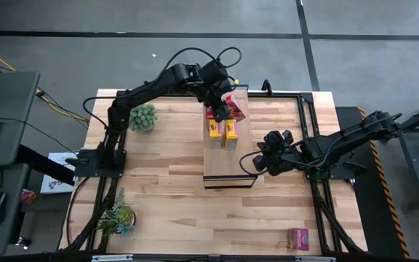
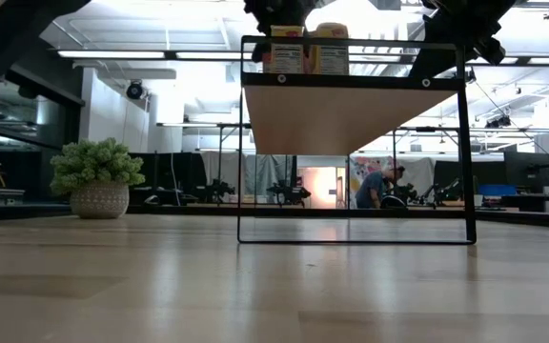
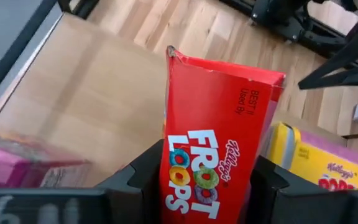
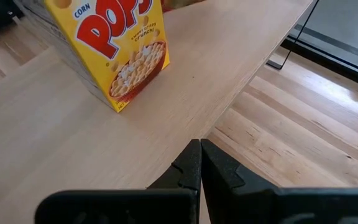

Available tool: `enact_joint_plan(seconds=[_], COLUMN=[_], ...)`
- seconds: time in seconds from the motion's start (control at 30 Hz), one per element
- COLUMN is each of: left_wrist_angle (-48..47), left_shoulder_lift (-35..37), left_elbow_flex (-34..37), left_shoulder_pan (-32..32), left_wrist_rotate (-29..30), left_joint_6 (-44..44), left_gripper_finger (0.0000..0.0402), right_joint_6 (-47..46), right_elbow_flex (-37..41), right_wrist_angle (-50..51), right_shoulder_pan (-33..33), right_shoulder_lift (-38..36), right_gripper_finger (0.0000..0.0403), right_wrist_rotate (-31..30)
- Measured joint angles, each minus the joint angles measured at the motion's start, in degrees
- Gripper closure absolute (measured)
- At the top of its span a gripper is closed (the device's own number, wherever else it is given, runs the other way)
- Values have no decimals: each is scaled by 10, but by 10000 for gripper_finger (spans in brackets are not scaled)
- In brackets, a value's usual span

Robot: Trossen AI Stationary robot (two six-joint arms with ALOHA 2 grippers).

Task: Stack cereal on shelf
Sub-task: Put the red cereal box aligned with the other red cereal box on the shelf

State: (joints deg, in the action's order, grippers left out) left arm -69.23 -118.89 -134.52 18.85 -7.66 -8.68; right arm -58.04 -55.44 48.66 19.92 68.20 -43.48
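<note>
My left gripper (image 1: 224,109) is shut on a red Froot Loops cereal box (image 3: 216,130) over the far end of the light-wood shelf (image 1: 228,164). Two yellow cereal boxes (image 1: 215,133) (image 1: 231,133) stand upright on the shelf just in front of it; one of them is the yellow box (image 3: 316,165) in the left wrist view. In that view a magenta box (image 3: 17,165) also shows beside my finger. My right gripper (image 1: 268,159) hangs shut at the shelf's right edge (image 4: 247,68), near a yellow Corn Pops box (image 4: 114,43). My left gripper pinches the red box between its two fingers (image 3: 143,177), one on each broad side (image 3: 166,180). The fingers slant down from the far left. The box is lifted clear of the shelf and tilted, its top flap (image 3: 247,93) facing the gripper.
Another magenta box (image 1: 298,238) stands on the table near its front right corner. Potted plants sit at the far left (image 1: 142,116) and near left (image 1: 117,217). The shelf stands raised on a thin black frame (image 2: 239,143). Bare wood lies before the shelf.
</note>
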Motion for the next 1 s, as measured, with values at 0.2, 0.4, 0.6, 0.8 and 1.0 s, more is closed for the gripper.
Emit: enact_joint_plan(seconds=[0.2,0.4,0.6,0.8,1.0], left_wrist_angle=[16,26,27,44,71], left_shoulder_lift=[-8,-10,-11,-6,44], left_elbow_flex=[0,0,0,-2,-4], left_shoulder_pan=[-1,-1,-1,-1,13], left_wrist_rotate=[6,6,7,7,3], left_joint_6=[14,14,14,25,46], left_gripper_finger=[239,211,186,178,180], right_joint_6=[0,0,0,0,1], right_elbow_flex=[0,0,0,0,0], right_wrist_angle=[0,0,0,0,-9], right_shoulder_pan=[0,0,0,0,-2], right_shoulder_lift=[0,0,0,0,0], right_gripper_finger=[402,402,402,402,402], right_wrist_rotate=[0,0,0,-15,-40])
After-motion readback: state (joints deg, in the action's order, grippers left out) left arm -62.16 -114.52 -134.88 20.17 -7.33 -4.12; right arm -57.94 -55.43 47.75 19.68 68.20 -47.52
